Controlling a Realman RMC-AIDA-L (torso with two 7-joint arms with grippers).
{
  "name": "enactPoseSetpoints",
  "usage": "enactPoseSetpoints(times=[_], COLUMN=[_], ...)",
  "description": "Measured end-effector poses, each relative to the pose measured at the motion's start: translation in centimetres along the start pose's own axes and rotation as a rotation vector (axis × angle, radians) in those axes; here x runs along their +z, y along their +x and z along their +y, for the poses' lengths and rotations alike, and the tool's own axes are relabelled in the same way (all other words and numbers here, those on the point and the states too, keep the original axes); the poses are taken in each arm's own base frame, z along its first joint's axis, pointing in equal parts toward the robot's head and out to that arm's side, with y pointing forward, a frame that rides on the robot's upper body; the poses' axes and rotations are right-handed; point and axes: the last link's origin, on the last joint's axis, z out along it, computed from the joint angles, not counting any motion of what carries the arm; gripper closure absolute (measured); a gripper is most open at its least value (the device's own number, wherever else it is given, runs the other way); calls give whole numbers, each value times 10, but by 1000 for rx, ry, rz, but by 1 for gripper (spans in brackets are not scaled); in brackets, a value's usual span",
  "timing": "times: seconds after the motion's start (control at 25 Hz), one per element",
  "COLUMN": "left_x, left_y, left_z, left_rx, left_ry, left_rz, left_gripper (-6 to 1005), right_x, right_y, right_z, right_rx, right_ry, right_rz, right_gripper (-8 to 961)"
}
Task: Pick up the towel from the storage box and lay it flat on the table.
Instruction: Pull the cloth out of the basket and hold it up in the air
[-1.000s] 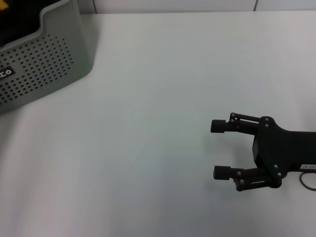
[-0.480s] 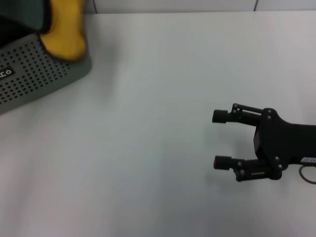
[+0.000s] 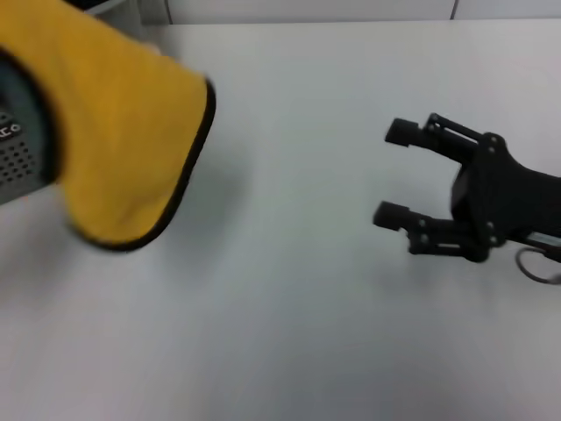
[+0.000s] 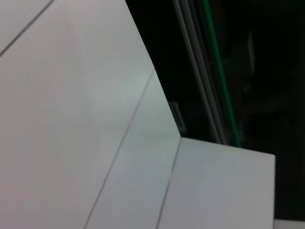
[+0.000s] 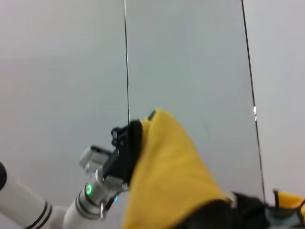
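The towel hangs in the air at the left of the head view, yellow-orange side showing, its black stitched edge curving down over the counter and covering most of the storage box behind it. In the right wrist view, the left claw grips the towel's upper edge, fingers pinched on the cloth, its arm reaching up from below. The right claw hovers well above the counter at the right, fingers spread apart and pointing left toward the towel, holding nothing.
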Motion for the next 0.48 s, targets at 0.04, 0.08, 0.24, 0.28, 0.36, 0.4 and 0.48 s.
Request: enactPoseSetpoints(times=[0.04, 0.08, 0.24, 0.28, 0.36, 0.4, 0.48], left_x=[1, 4, 15, 18, 25, 29, 33], left_y=[-8, -16, -33, -37, -46, -51, -55], left_z=[-1, -2, -9, -13, -21, -25, -29], left_rx=[1, -4, -57, -79, -126, -148, -168], left_ry=[11, 22, 49, 63, 88, 103, 119], left_rz=[18, 40, 77, 79, 79, 78, 74], left_gripper=[959, 958, 958, 957, 957, 957, 956], right_x=[4, 9, 31, 37, 51, 58, 75], right_y=[1, 3, 13, 16, 23, 26, 33], right_z=[-1, -2, -9, -11, -12, -11, -7], right_rx=[-18, -40, -128, -159, -240, -281, -408], right_ry=[2, 5, 22, 28, 38, 43, 62], right_rz=[-9, -10, 42, 59, 90, 103, 133], right_gripper=[84, 84, 85, 85, 85, 85, 85])
